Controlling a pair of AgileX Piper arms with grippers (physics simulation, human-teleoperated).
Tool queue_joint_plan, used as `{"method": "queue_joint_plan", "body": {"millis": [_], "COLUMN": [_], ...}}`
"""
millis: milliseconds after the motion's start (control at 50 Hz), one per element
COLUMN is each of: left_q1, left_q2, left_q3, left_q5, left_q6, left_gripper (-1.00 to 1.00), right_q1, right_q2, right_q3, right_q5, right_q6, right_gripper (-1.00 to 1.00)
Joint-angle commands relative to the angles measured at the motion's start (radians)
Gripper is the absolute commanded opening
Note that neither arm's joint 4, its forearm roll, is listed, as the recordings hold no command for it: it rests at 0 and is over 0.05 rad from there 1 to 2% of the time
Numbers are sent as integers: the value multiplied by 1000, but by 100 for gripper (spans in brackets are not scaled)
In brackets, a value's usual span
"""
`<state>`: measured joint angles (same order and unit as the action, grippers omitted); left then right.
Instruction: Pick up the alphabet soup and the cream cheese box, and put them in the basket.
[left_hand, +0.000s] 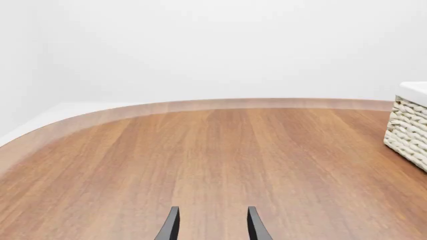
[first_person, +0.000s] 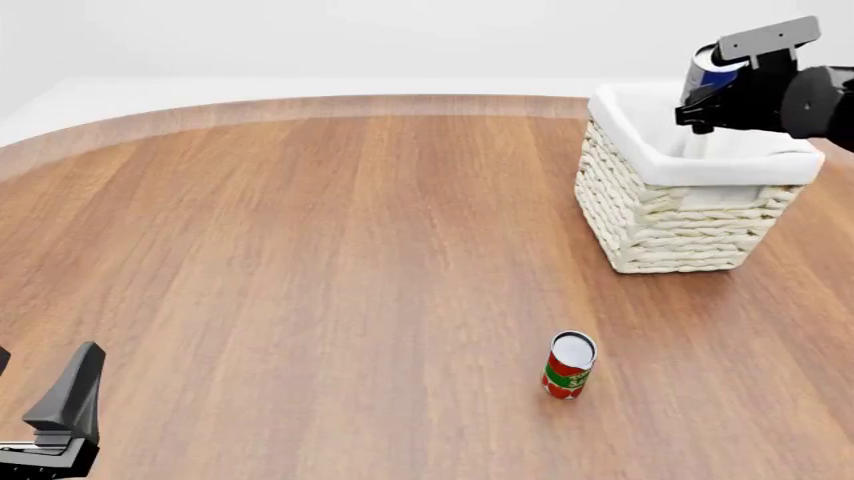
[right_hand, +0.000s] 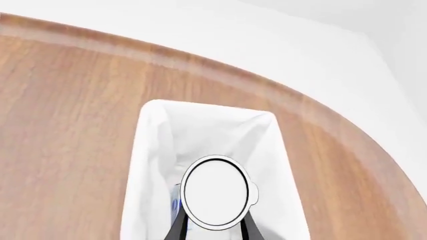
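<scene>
Above the basket (first_person: 694, 215), the right gripper (first_person: 705, 100) was clamped on the alphabet soup (right_hand: 215, 193). Released off-centre, it might strike the rim. The left gripper (left_hand: 212, 225) sat parted, empty.

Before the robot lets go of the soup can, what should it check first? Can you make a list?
1. Can held: the alphabet soup sits between the fingers of the right gripper. Ok.
2. Can over the basket: the right wrist view shows the white lining right below it. Ok.
3. Can low enough to drop softly: it seems above the rim, height unclear. Cannot tell.
4. Cream cheese box already in the basket: partly visible beside the held can. Ok.
5. Left gripper out of the way: open over bare table, far from the basket. Ok.
6. Red and green can left alone: standing on the table. Ok.
</scene>
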<state>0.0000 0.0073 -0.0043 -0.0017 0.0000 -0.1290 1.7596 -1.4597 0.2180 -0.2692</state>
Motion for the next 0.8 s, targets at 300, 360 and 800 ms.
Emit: {"method": "queue_joint_plan", "body": {"millis": [300,360,800], "left_q1": [0,0,0], "left_q2": [0,0,0], "left_q3": [0,0,0], "left_q5": [0,0,0], "left_q6": [0,0,0], "left_gripper": [100,100,100], "right_q1": [-16,-19,-26], "right_q2": [59,66,117], "right_q3": [-86,-94,-145], "right_q5": [106,117,192], "right_q6": [46,47,45], "right_gripper": [-100,-100,-100]}}
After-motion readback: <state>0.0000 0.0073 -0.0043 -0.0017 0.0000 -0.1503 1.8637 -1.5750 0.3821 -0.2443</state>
